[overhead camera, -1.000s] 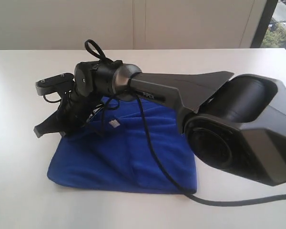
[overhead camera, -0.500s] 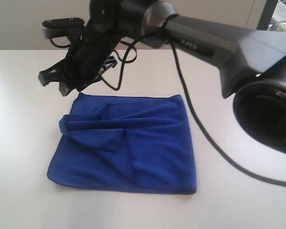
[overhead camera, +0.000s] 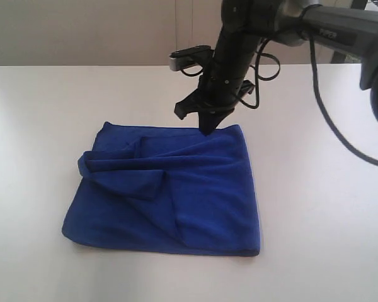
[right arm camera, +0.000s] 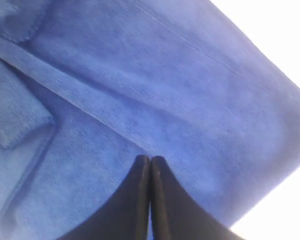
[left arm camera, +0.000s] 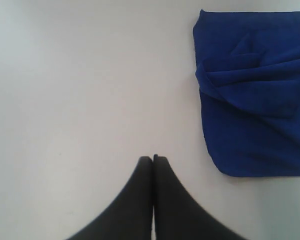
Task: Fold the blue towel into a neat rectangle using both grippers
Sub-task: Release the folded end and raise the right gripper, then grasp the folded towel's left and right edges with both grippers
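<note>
Blue towel (overhead camera: pixel 176 201): lying folded, left side bunching, needing smoothing.
Right gripper (overhead camera: pixel 205 128): swinging rightward to far edge, fingers together.
Left gripper (left arm camera: pixel 153 160): idling, fingers together.

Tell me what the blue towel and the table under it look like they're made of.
The blue towel looks like soft fleecy cloth, perhaps microfibre: matte, with a fine ribbed nap in the right wrist view and limp, rounded folds. The table looks like a hard, smooth white top, perhaps laminate: even colour, faint sheen, no grain.
</note>
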{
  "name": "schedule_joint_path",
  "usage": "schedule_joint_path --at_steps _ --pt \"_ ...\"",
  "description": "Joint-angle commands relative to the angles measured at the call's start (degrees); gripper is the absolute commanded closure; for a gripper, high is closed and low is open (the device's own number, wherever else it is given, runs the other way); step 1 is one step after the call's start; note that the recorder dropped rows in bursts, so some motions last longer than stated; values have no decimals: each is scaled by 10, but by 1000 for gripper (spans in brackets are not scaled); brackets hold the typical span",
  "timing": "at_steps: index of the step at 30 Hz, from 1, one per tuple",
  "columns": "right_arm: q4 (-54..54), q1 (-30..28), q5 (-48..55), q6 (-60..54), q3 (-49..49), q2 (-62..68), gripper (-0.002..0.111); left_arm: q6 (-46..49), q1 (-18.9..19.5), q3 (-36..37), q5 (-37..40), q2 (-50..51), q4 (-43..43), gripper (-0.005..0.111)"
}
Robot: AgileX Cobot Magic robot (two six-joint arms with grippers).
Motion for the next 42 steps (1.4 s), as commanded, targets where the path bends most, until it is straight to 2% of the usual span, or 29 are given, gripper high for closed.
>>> schedule_joint_path --at_steps 1,5,13,16,20,23,28,32,37,42 --pt "2 -20 -20 -13 43 -44 108 1 3 5 2 -5 -3 107" --pt "7 -26 -61 -30 107 -87 108 1 3 5 2 -5 -3 107" --pt "5 -35 -140 -56 206 -123 108 8 3 5 -50 0 -19 107" --pt "5 -38 -161 -57 222 -123 108 41 2 5 -35 29 -121 107" --pt "5 -42 -173 -60 222 -123 108 178 0 18 -33 111 -274 107" --pt "5 -43 -180 -60 222 -123 108 183 -28 29 -73 189 -285 107" --pt "6 -43 -202 -52 222 -123 108 183 -110 29 -149 337 -276 107" --pt "6 -43 -248 -52 222 -118 108 183 -161 29 -180 424 -259 107" --pt "5 -43 -277 -52 222 -76 108 183 -186 30 -208 500 -235 107" --pt "-38 -43 -289 -19 222 -30 108 183 -186 30 -217 536 -229 107"
